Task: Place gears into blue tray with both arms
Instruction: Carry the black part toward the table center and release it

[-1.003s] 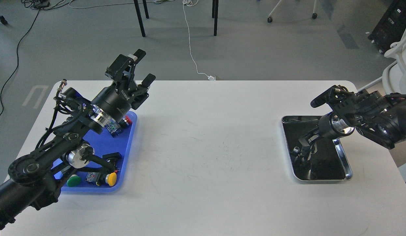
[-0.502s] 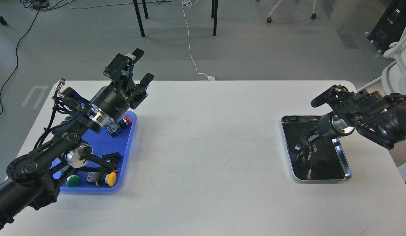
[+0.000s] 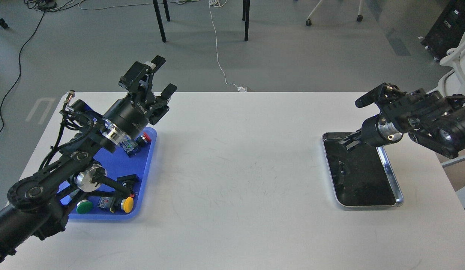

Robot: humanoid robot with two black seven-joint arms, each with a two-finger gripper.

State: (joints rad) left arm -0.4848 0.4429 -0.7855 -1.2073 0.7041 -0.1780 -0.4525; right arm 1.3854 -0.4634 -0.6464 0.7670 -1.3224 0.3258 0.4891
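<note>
The left gripper (image 3: 160,76) gapes wide, empty, above the blue tray (image 3: 146,165), while the right gripper (image 3: 348,141) over the silver tray (image 3: 390,173) is too dark to read.

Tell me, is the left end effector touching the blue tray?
Apart. The head view shows the left end effector, fingers spread, raised past the far edge of the blue tray, with white table between them.

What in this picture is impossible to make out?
- Head view: whether the right gripper holds a gear; dark, against the silver tray's black bottom.
- Gears in that tray: too small.
- Part of the blue tray: hidden behind the left arm.
</note>
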